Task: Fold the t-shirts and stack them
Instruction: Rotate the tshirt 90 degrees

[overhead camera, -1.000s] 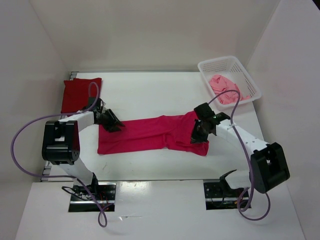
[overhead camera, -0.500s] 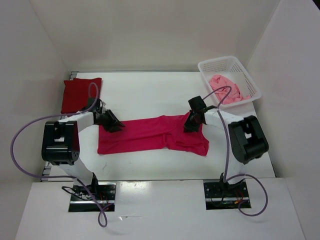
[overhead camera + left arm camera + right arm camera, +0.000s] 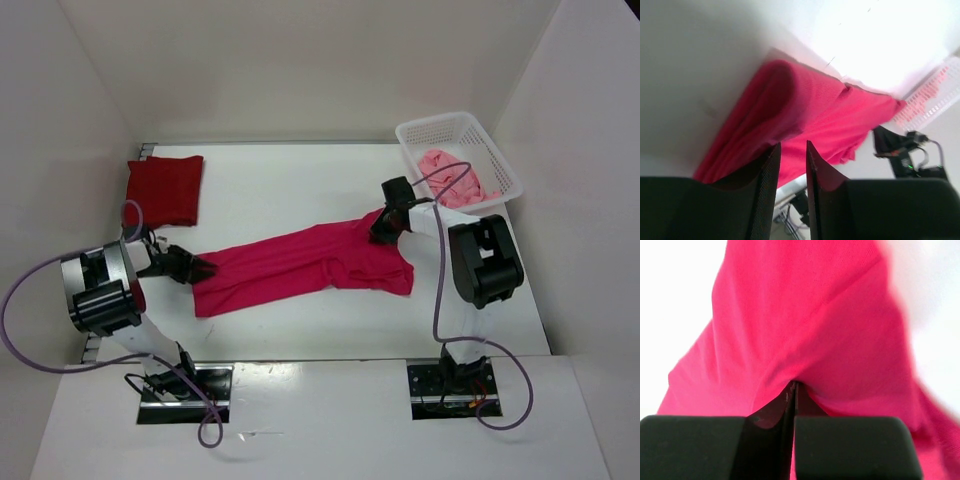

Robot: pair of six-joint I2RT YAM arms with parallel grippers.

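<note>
Shows the magenta shirt (image 3: 300, 262) drawn out long across the table (image 3: 300, 180), slanting from near left to far right and held only at the far-right end; shows the left gripper (image 3: 200, 268) at the near-left end, part open over the cloth; shows the right gripper (image 3: 381, 232) at the far-right end, pressed flat together with cloth nipped between. Places the dark red shirt (image 3: 165, 188), already folded, at the far-left corner, near the left gripper and well apart from the right; leaves the pale pink shirt (image 3: 450, 185) heaped in the basket (image 3: 440, 120) at far right. Suggests, as a judgement, folding end toward end along that slanted axis; favours the left arm for reaching the stack.
</note>
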